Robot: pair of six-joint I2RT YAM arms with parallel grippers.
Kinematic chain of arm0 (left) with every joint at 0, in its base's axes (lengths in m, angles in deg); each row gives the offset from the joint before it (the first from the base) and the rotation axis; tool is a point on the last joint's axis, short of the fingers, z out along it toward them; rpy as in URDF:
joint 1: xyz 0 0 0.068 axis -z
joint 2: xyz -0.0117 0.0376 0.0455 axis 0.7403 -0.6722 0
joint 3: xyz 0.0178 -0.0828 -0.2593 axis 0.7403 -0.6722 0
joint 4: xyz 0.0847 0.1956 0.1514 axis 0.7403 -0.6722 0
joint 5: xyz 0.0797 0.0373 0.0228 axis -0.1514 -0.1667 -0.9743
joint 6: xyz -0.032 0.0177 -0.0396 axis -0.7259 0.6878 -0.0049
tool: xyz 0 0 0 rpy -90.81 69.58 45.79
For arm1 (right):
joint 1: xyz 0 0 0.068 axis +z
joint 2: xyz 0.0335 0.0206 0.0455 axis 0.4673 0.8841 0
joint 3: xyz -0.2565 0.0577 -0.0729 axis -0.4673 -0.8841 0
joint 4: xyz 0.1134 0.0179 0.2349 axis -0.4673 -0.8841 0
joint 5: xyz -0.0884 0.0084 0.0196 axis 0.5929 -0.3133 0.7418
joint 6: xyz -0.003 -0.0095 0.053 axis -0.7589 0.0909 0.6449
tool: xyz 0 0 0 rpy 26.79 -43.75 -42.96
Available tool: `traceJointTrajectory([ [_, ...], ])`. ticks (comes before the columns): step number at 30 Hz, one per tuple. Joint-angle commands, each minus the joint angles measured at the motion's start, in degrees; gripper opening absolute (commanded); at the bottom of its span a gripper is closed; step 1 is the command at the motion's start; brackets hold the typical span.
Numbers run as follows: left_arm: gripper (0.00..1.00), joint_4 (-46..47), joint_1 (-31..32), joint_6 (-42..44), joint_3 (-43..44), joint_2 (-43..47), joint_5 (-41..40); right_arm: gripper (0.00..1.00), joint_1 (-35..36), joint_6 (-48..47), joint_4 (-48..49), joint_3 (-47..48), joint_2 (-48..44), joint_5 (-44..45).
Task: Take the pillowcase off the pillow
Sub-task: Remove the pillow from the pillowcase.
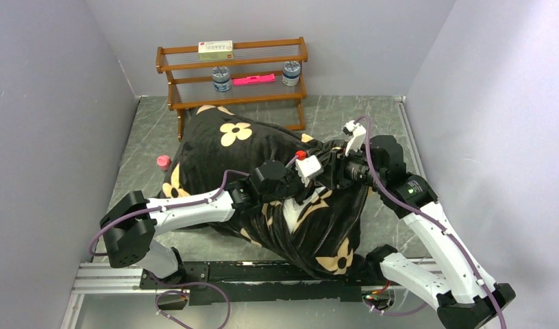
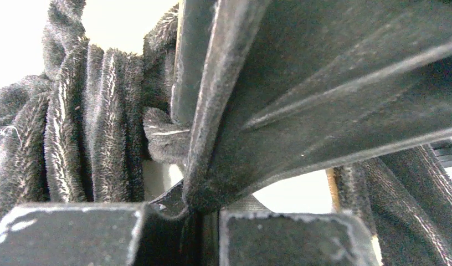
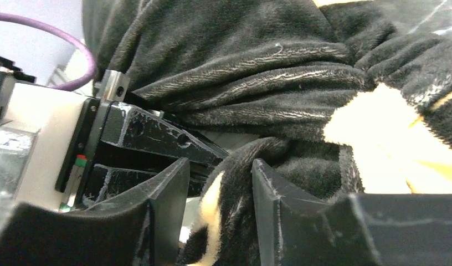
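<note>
Soft, even overhead light fills the top view, which is sharp throughout. Only faint shadows lie under the arms, and the black pillowcase point(image 1: 263, 147) swallows fold detail. Straight lines bow slightly near the frame edges. At the left wrist, the background beyond the left gripper point(image 2: 201, 221) burns out to pure white, the plush ahead of the fingers reads washed and grey, and the nearest fingers are soft. At the right wrist, tan print just right of the right gripper point(image 3: 219, 166) blows out pale yellow. Sheen streaks the folds above the fingertips, and the near edges blur.
</note>
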Motion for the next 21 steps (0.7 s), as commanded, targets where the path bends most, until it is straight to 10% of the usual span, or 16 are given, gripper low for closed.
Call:
traceJointTrajectory([
  [1, 0.05, -8.7, -0.9, 0.6, -1.5, -0.7, -6.7, 0.46, 2.6, -0.2, -3.0, 1.9, 2.6, 7.6],
  [11, 0.05, -11.1, -0.9, 0.4, -3.4, 1.8, -9.5, 0.0, 2.6, -4.6, -11.4, 4.0, 2.5, 27.1],
  [21, 0.05, -13.5, -0.9, -1.1, -8.3, 6.1, -10.7, 0.0, 2.6, -5.5, -10.2, 5.6, -0.1, 47.8],
])
